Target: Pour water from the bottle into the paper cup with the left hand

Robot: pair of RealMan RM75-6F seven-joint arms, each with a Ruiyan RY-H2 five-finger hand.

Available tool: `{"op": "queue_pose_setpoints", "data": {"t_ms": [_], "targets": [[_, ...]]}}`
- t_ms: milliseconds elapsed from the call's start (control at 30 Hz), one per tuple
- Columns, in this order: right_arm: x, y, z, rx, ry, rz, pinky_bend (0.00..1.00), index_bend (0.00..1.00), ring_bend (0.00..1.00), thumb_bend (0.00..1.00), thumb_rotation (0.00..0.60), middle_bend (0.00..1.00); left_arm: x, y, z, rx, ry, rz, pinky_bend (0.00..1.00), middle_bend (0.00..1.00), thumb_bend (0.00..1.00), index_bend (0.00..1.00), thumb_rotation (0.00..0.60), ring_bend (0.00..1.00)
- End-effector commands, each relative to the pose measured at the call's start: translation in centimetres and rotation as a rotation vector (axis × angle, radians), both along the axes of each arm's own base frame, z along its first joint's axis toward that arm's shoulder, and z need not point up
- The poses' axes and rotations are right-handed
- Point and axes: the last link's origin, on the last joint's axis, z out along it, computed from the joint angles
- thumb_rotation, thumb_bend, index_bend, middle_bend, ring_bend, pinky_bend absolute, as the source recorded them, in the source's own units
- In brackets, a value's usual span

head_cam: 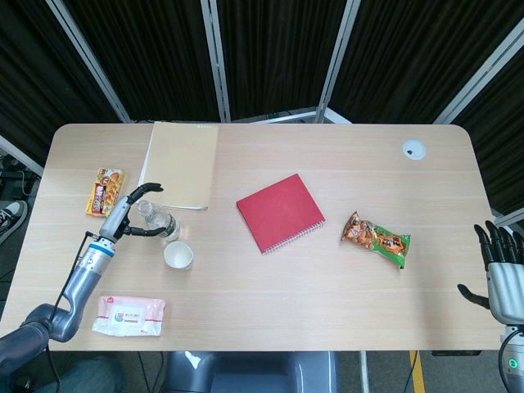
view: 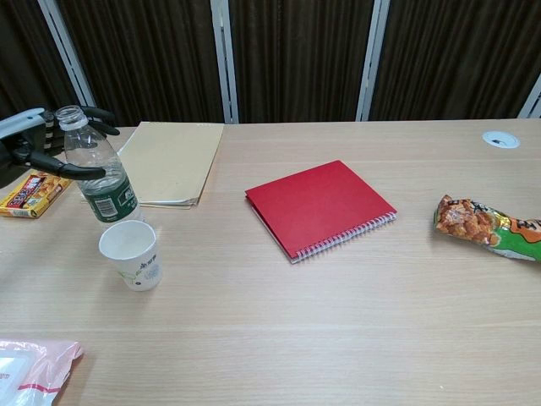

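The clear uncapped water bottle (head_cam: 156, 219) (view: 99, 172) with a green label stands on the table just behind the white paper cup (head_cam: 178, 255) (view: 131, 254). My left hand (head_cam: 131, 213) (view: 34, 145) sits to the bottle's left with its fingers spread wide. Its fingertips reach close to the bottle's sides without gripping it. The cup stands upright and looks empty. My right hand (head_cam: 501, 274) hangs off the table's right edge, fingers apart and holding nothing.
A manila folder (head_cam: 180, 164) (view: 169, 161) lies behind the bottle. A red spiral notebook (head_cam: 280, 212) (view: 319, 207) is at mid-table, a snack bag (head_cam: 377, 239) (view: 486, 222) to the right. A candy bar (head_cam: 105, 192) and a wipes pack (head_cam: 128, 316) lie at the left.
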Motion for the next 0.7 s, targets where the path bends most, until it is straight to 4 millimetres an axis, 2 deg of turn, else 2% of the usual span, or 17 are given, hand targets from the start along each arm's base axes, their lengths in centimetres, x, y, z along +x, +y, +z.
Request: {"op": "queue_pose_setpoints", "data": {"t_ms": [33,200,267,400,500,700], "targets": [[0.3,0.3,0.2,-0.002,-0.009,0.013,0.00,0.00,0.00,0.00,0.600,0.00,-0.8,-1.4,2.9,0.013,0.038,-0.014,0.06,0.16,0.02,0.12,0.600,0.09],[0.7,0.7,0.6,-0.003,-0.029,0.030,0.00,0.00,0.00,0.00,0.600,0.00,-0.8,-3.0,7.7,0.112,0.044,-0.044,0.05,0.11,0.01,0.09,0.600,0.06],[0.9,0.8,0.8,-0.002,-0.040,0.036,0.00,0.00,0.00,0.00,0.600,0.00,-0.6,-4.1,10.1,0.179,0.047,-0.070,0.04,0.11,0.00,0.09,0.600,0.06],[1.4,1.0,1.2,-0.006,-0.063,0.054,0.00,0.00,0.00,0.00,0.600,0.00,0.1,-6.9,13.7,0.251,0.044,-0.048,0.00,0.06,0.00,0.07,0.600,0.01],[1.9,1.1,1.7,-0.015,-0.086,0.077,0.00,0.00,0.00,0.00,0.600,0.00,0.4,-9.8,16.2,0.333,0.202,-0.019,0.00,0.00,0.00,0.03,0.600,0.00],[2.2,1.1,2.0,-0.005,-0.107,0.103,0.00,0.00,0.00,0.00,0.600,0.00,0.0,-15.3,18.1,0.363,0.709,0.012,0.00,0.00,0.00,0.00,0.600,0.00]]}}
